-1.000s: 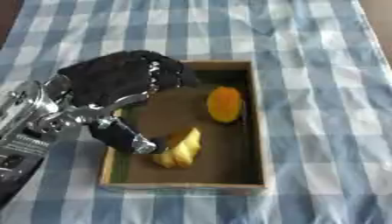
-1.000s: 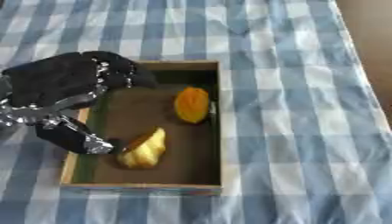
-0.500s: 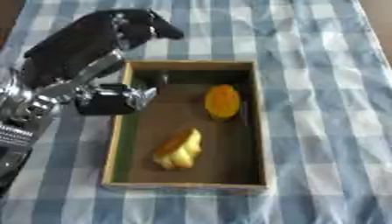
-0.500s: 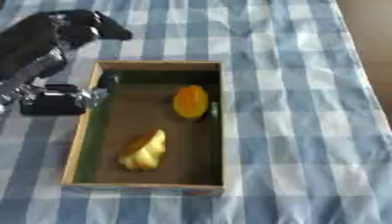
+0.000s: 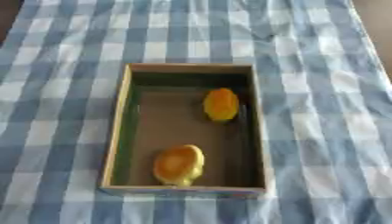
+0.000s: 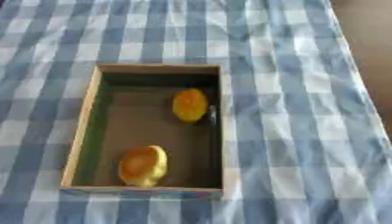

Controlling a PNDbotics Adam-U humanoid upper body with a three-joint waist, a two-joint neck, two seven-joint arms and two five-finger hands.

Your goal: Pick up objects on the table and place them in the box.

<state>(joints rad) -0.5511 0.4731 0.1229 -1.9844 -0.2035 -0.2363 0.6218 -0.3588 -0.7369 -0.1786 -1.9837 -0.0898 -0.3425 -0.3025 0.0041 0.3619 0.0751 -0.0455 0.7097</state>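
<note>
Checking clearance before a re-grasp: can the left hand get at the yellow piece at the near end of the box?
Probably yes. The box is open-topped and nothing covers the yellow piece; the orange one sits apart. No hand is in view, though.

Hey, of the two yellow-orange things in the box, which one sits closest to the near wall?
The larger yellow piece, almost against the near wall of the box. The orange one lies farther back, by the right wall.

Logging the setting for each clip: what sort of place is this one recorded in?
Probably a home-style or mock dining table: a blue-and-white checked tablecloth covers it, and a shallow wooden box on it holds two yellow-orange food-like items. Little else of the room shows, just a bit of brown floor.
</note>
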